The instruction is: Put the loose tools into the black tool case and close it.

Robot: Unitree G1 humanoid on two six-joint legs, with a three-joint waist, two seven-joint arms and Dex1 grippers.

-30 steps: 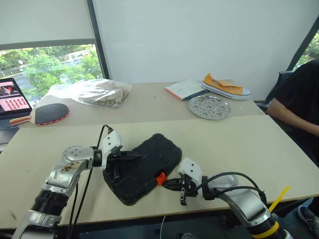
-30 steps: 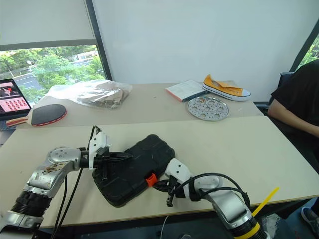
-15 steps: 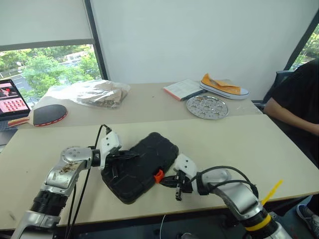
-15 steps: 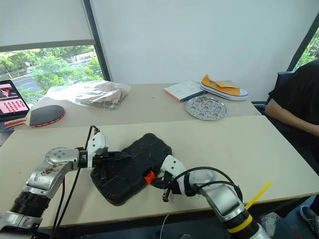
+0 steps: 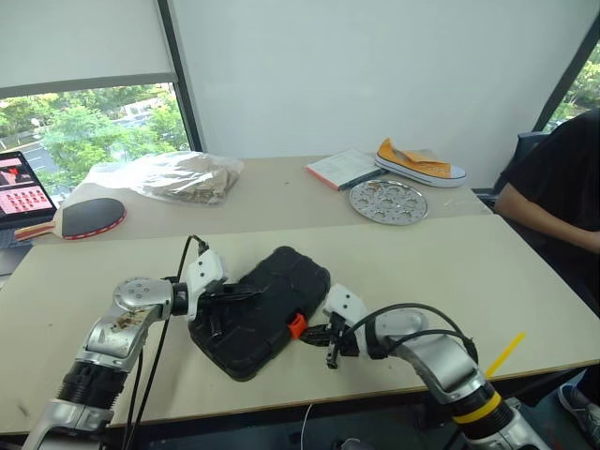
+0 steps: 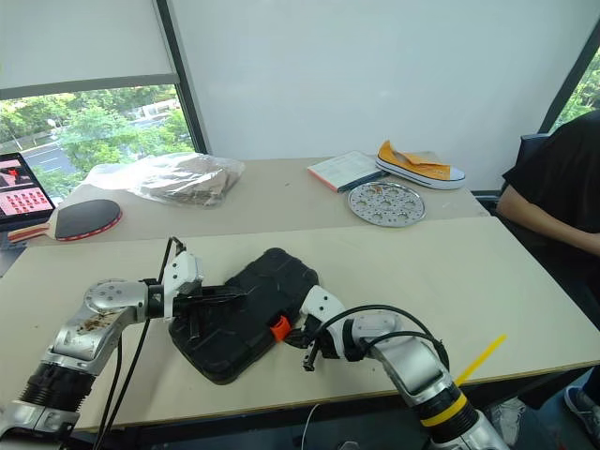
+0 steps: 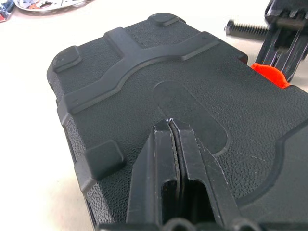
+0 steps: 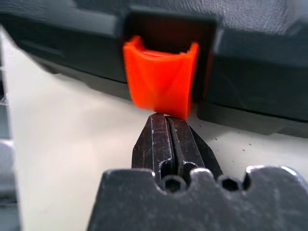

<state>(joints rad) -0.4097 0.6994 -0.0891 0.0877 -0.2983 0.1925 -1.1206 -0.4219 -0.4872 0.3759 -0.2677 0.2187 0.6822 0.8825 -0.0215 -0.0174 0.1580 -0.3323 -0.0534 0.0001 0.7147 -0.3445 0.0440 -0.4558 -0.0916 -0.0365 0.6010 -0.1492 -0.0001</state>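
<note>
A beige tabletop (image 5: 487, 281) stands in an office, with a white wall and a window onto green trees behind it. A second table of the same colour butts against its far edge.

Near the front edge, left of centre, lies the black tool case (image 5: 258, 314), closed, its ribbed lid up and set at a slant to the table edge. Its small orange latch (image 5: 297, 325) faces the front right.

The right gripper (image 5: 314, 337) has its two black fingers pressed together with nothing between them. In the right wrist view the fingertips (image 8: 166, 126) sit right at the lower edge of the latch; whether they touch it cannot be told.

The left gripper (image 5: 246, 294) comes in from the left side, fingers also pinched together and empty, with the tips (image 7: 169, 126) lying on the case lid near its middle.

On the far table, from left to right: a laptop (image 5: 21, 185) at the left edge, a black table tennis paddle (image 5: 89, 216) with a red edge, a crumpled clear plastic bag (image 5: 173, 174), an open booklet (image 5: 337, 168), a round perforated metal plate (image 5: 388, 201) and an orange and white sneaker (image 5: 419, 163).

At the right edge a person in black (image 5: 553, 211) sits beside the table.
</note>
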